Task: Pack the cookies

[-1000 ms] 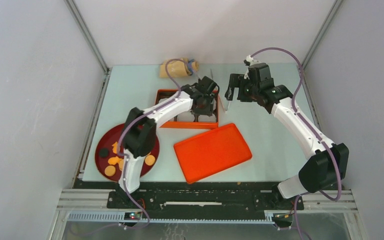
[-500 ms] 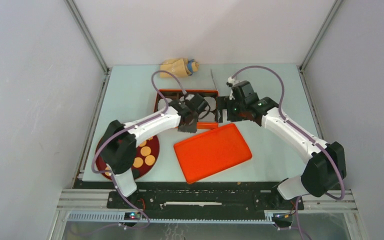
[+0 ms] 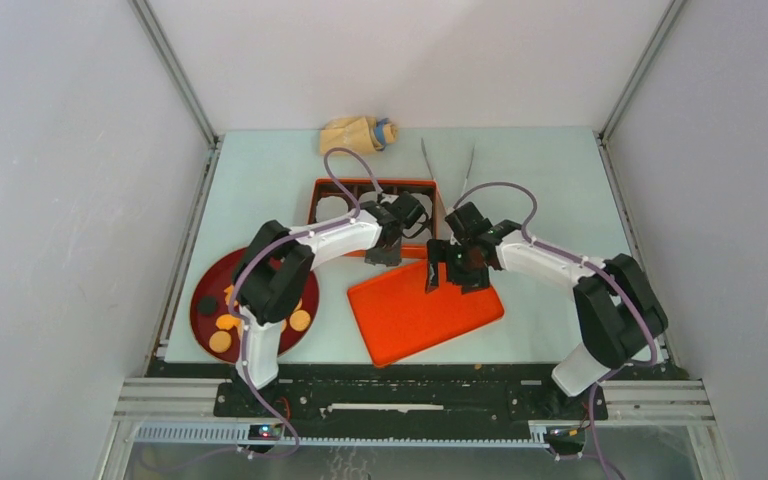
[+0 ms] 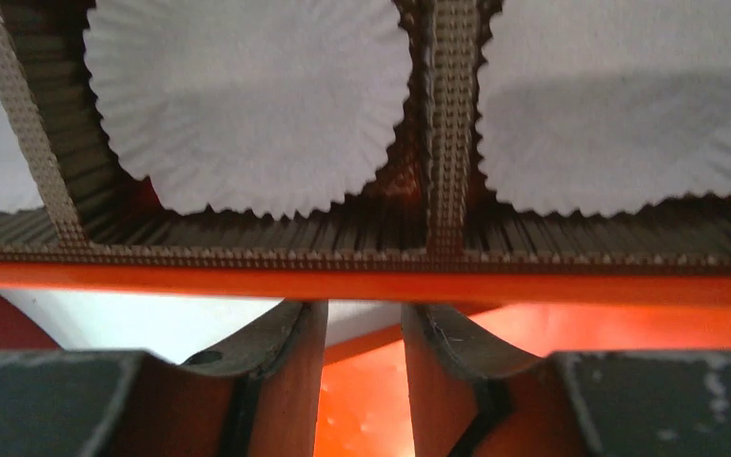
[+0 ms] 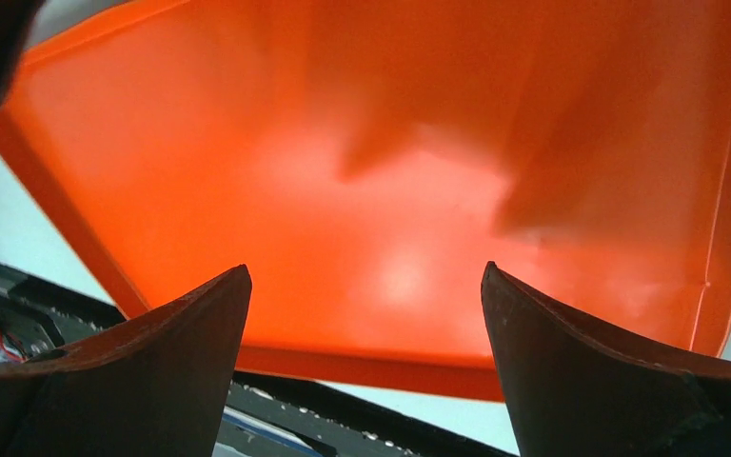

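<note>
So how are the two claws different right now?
The left claw is nearly closed, with only a narrow gap; the right claw is spread wide. The left claw points at the near rim of the divided orange box with white paper liners; the right claw hangs over the flat orange tray. Both hold nothing.

The cookies [image 3: 226, 322] are small flat round discs lying flat on a dark red plate [image 3: 200, 326] at the near-left of the bench. One dark brown disc [image 3: 206, 304] sits toward the plate's left side. Several orange-tan discs [image 3: 220, 341] lie near it and at the near rim. The left arm [image 3: 275, 280] hides the plate's middle.
</note>
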`<state>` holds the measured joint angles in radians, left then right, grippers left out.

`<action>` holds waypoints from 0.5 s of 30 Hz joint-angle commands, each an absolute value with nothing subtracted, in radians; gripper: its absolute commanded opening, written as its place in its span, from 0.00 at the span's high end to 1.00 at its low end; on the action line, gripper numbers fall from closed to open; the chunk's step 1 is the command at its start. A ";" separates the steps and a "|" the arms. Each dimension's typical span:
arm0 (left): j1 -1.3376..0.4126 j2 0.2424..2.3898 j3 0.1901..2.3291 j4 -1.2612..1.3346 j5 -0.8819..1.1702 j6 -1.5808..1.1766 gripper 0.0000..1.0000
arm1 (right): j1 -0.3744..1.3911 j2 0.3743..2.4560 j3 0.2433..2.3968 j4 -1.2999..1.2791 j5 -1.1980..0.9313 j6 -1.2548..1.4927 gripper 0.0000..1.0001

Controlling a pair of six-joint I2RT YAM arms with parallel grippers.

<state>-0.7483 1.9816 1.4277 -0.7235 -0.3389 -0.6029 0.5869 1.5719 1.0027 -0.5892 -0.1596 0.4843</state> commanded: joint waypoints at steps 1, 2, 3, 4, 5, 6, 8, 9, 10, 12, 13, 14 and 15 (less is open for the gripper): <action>-0.718 1.985 1.494 -0.665 -0.365 -0.570 0.61 | 0.539 1.611 0.995 -0.527 -0.178 0.554 0.00; -0.710 1.985 1.492 -0.656 -0.361 -0.568 0.61 | 0.526 1.617 0.991 -0.530 -0.172 0.557 0.00; -0.702 1.987 1.490 -0.646 -0.357 -0.565 0.61 | 0.509 1.622 0.986 -0.530 -0.176 0.560 0.00; -0.693 1.991 1.491 -0.639 -0.352 -0.563 0.61 | 0.490 1.627 0.979 -0.533 -0.178 0.568 0.00; -0.681 1.995 1.491 -0.629 -0.345 -0.560 0.61 | 0.468 1.630 0.969 -0.532 -0.183 0.576 0.00; -0.670 2.002 1.493 -0.623 -0.338 -0.559 0.61 | 0.446 1.632 0.958 -0.529 -0.190 0.581 0.00; -0.644 2.014 1.503 -0.616 -0.324 -0.558 0.61 | 0.408 1.628 0.936 -0.534 -0.184 0.591 0.00; -0.630 2.020 1.510 -0.615 -0.314 -0.557 0.61 | 0.384 1.626 0.925 -0.538 -0.181 0.593 0.00; -0.617 2.025 1.516 -0.610 -0.306 -0.557 0.61 | 0.364 1.624 0.917 -0.541 -0.183 0.595 0.00; -0.593 2.033 1.527 -0.601 -0.290 -0.556 0.61 | 0.319 1.620 0.899 -0.542 -0.202 0.605 0.00; -0.580 2.039 1.535 -0.600 -0.282 -0.557 0.61 | 0.297 1.618 0.887 -0.539 -0.212 0.608 0.00; -0.570 2.047 1.549 -0.600 -0.270 -0.556 0.61 | 0.275 1.614 0.878 -0.535 -0.217 0.611 0.00; -0.555 2.054 1.563 -0.600 -0.259 -0.557 0.61 | 0.259 1.610 0.872 -0.532 -0.220 0.610 0.00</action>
<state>-0.6029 2.0338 1.4807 -0.6449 -0.2909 -0.5720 0.3180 1.6188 0.9241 -0.5270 -0.2237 0.5911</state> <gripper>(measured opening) 0.387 0.993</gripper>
